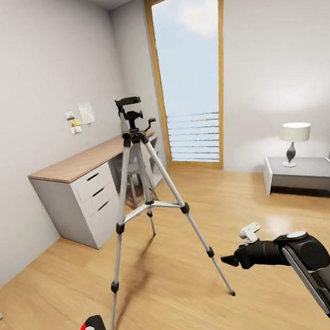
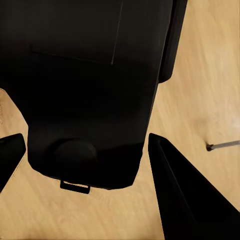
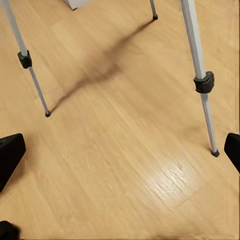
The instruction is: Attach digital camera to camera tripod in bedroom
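While left tool (image 2: 85,150) pinches camera (image 2: 90,85) low at 7 o'clock for carrying, tripod (image 1: 145,189) stands ahead at 12; right tool (image 3: 120,160) spread, empty, free to steady tripod.

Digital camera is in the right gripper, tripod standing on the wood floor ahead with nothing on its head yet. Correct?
Wrong arm. The digital camera sits between the left gripper's fingers, as the left wrist view shows; the right gripper is open over bare floor. The camera tripod does stand ahead, its head still bare.
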Robot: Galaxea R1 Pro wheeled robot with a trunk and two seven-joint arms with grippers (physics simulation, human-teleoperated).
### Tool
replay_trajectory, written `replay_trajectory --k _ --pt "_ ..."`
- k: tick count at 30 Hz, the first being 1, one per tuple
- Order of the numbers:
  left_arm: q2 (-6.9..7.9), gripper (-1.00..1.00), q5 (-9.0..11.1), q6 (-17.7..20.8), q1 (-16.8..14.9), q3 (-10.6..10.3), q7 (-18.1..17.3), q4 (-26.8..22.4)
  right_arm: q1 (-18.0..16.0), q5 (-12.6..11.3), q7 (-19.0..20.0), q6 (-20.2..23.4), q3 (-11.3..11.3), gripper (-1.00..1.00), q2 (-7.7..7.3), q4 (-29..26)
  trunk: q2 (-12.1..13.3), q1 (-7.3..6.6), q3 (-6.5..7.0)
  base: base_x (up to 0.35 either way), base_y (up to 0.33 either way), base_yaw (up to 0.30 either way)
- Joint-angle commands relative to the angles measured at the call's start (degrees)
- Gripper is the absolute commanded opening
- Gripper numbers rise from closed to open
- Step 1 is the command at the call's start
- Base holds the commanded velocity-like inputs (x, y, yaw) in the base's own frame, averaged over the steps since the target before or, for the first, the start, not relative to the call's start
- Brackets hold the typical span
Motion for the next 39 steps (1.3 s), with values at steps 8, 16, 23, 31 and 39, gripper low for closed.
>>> replay_trajectory --k 8,16,23,31,39 --pt "0.06 -1.0 0.38 0.01 0.02 -0.13 0.37 -0.06 0.03 0.36 -1.1 0.23 0.47 1.0 -0.04 -0.06 -0.03 -0.01 -0.06 0.0 0.322 -0.236" --pt "0.06 -1.0 0.4 -0.01 -0.02 -0.13 0.3 -0.09 0.04 0.38 -1.25 0.23 0.72 1.0 -0.04 -0.06 -0.03 -0.01 -0.06 -0.042 0.322 -0.136" --pt "0.06 -1.0 0.4 -0.03 -0.04 -0.13 0.33 -0.09 0.04 0.35 -1.26 0.23 0.75 1.0 -0.04 -0.06 -0.03 -0.01 -0.06 -0.086 0.322 -0.027" --pt "0.06 -1.0 0.5 -0.07 -0.04 -0.13 0.34 -0.09 0.04 0.39 -1.32 0.23 0.76 1.0 -0.04 -0.06 -0.03 -0.01 -0.06 -0.093 0.322 -0.006" --pt "0.06 -1.0 0.47 -0.04 -0.04 -0.13 0.36 -0.09 0.1 0.4 -1.29 0.23 0.69 1.0 -0.09 -0.06 -0.03 -0.01 -0.06 -0.089 0.322 -0.034"
